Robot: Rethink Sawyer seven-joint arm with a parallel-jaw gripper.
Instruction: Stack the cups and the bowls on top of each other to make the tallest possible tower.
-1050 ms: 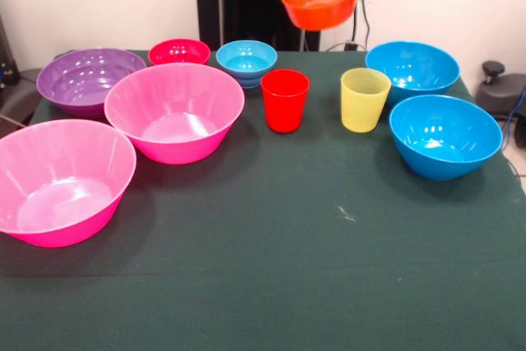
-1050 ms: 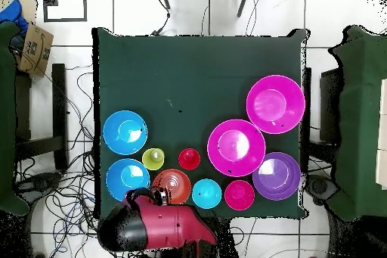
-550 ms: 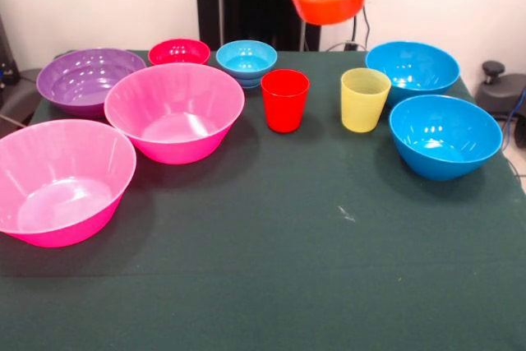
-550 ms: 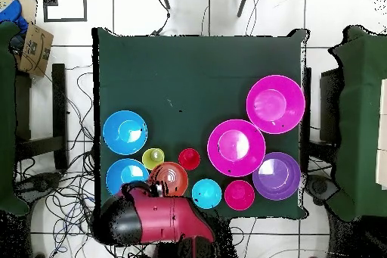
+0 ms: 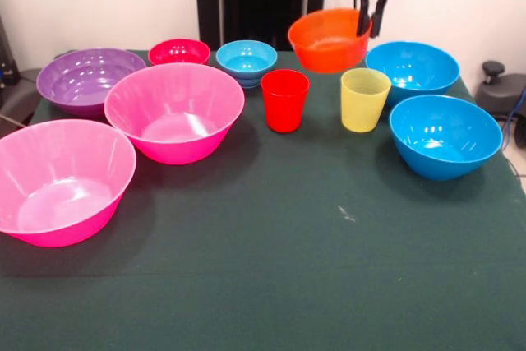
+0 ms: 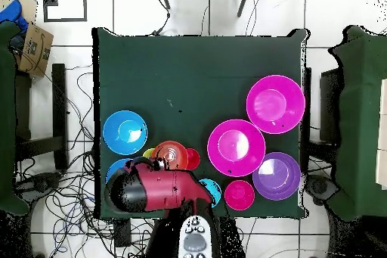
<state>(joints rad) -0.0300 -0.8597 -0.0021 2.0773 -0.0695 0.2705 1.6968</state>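
Note:
My gripper (image 5: 371, 18) is shut on the right rim of the small orange bowl (image 5: 329, 39), one finger inside and one outside. The bowl hangs upright above and behind the gap between the red cup (image 5: 284, 100) and the yellow cup (image 5: 364, 99). From overhead, the orange bowl (image 6: 171, 153) covers part of both cups, and the red arm (image 6: 155, 191) hides the gripper. The small light-blue bowl (image 5: 246, 58) and the small red bowl (image 5: 178, 51) stand at the back. No tower stands anywhere.
Two large blue bowls (image 5: 412, 67) (image 5: 445, 136) stand right of the yellow cup. A purple bowl (image 5: 89, 78) and two large pink bowls (image 5: 174, 111) (image 5: 59, 180) fill the left side. The dark green table cloth (image 5: 312, 269) stretches to the front edge.
The gripper has come down and moved out over the table with the orange bowl, from high at the back edge to just over the two cups. The other pieces have not moved.

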